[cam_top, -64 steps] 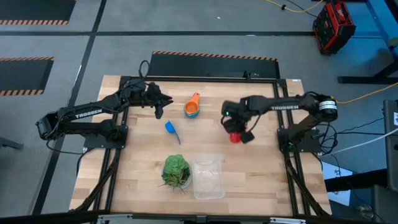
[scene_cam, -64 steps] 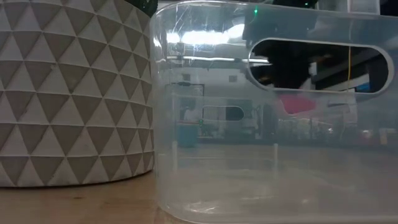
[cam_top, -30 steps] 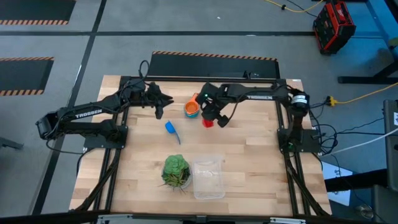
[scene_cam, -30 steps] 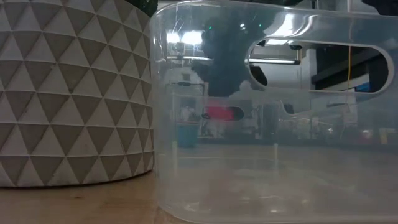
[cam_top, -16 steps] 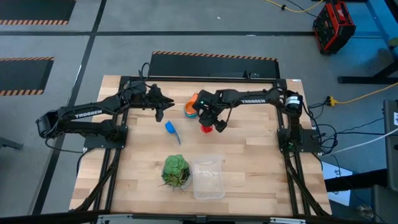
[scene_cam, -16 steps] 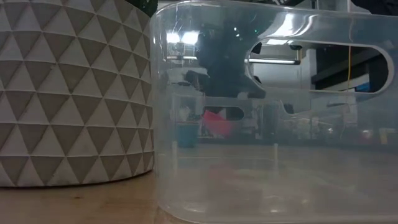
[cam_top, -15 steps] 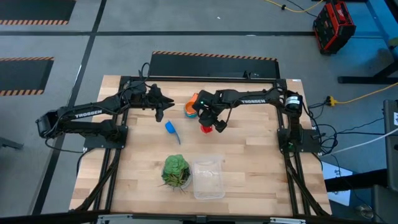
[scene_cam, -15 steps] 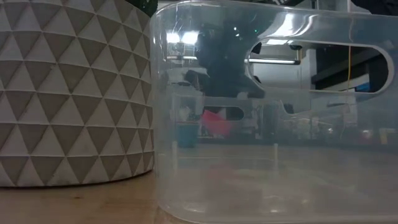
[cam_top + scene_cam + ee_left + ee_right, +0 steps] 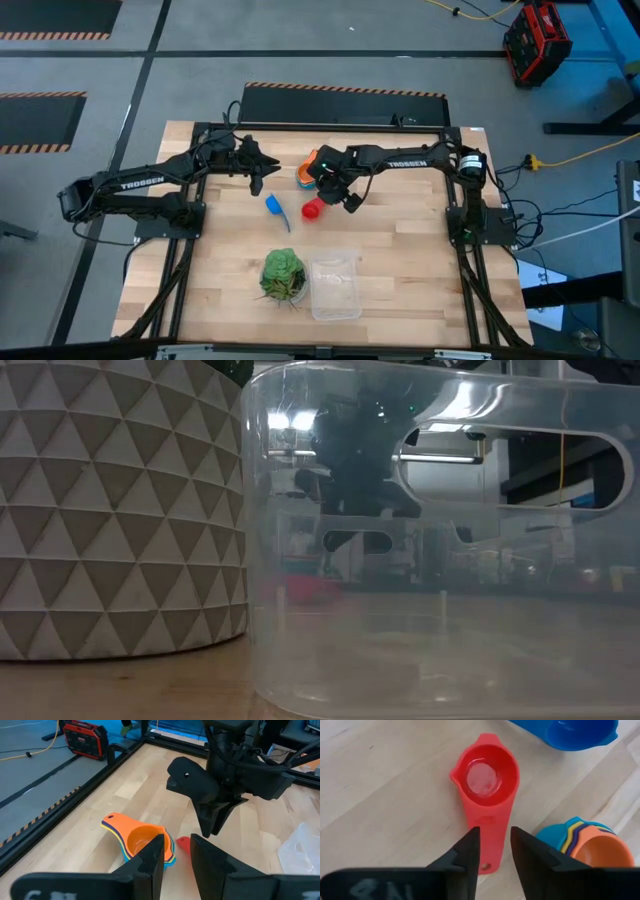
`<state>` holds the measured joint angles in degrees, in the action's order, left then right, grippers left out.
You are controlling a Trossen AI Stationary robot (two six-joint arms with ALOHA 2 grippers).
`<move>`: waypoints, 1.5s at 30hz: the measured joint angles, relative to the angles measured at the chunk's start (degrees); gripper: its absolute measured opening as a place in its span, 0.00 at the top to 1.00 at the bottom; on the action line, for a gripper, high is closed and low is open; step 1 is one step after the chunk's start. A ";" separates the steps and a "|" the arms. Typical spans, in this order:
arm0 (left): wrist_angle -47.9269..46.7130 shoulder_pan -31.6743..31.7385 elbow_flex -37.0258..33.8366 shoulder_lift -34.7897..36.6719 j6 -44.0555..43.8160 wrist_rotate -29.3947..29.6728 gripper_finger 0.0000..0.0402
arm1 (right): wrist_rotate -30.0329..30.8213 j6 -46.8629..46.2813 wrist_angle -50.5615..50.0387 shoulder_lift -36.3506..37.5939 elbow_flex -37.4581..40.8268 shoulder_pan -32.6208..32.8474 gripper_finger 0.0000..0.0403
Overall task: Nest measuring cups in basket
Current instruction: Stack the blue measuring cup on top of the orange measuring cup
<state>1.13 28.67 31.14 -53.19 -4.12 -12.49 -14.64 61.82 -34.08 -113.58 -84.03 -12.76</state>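
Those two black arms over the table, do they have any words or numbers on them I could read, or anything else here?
"TROSSEN" in white on the left arm.
"TROSSEN" in white on the right arm.
White marks at the bottom edge of each wrist view: cut off, unreadable.
Red case on the floor: any label too small to read.

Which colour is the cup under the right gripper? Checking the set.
Red; the right wrist view shows it best.
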 joint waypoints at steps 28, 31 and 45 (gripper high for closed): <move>8.95 -13.00 8.69 -4.94 -3.04 5.92 0.77 | 3.03 -17.90 -20.49 22.75 -0.78 -2.38 0.71; 3.70 -14.35 13.78 -9.33 -3.32 6.72 0.78 | 3.04 -20.79 -18.51 26.98 4.54 -3.22 0.71; -26.37 -16.49 36.44 -31.01 -13.33 10.17 0.78 | 3.01 -23.14 -5.44 40.21 28.48 -6.34 0.71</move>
<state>-25.25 12.17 67.58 -84.20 -17.45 -2.32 -11.64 38.68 -39.52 -73.37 -55.55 -19.10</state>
